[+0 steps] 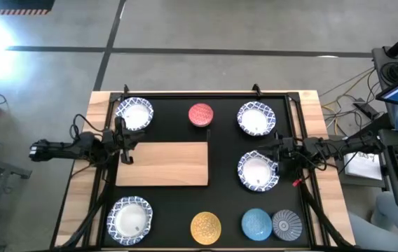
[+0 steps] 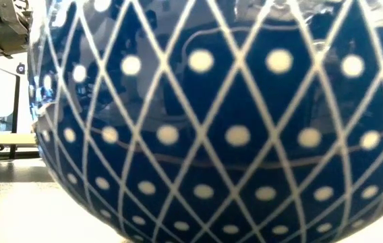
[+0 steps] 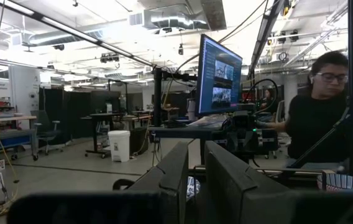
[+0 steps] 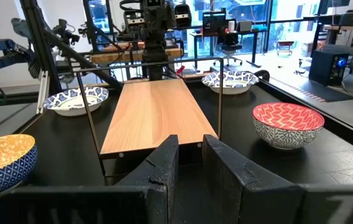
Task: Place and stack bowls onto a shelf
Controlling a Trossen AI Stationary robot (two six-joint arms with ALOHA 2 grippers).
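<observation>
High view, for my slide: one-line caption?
Eight bowls ring an empty wooden shelf; left pincer and right pincer flank it.

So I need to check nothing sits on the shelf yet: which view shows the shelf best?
The high view: it looks straight down on the whole light-wood shelf, bare, with bowls only around it. The right wrist view shows its bare top lengthwise. The low view is filled by a blue patterned bowl, and the left wrist view shows mostly the room.

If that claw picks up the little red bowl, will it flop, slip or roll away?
The red bowl looks like glazed ceramic, so probably stiff, breakable and somewhat slippery on its glossy rim. It sits upright on what seems a narrow foot with steep sides, so a sideways push would likely slide it, perhaps tip it. Being small, it is probably light.
</observation>
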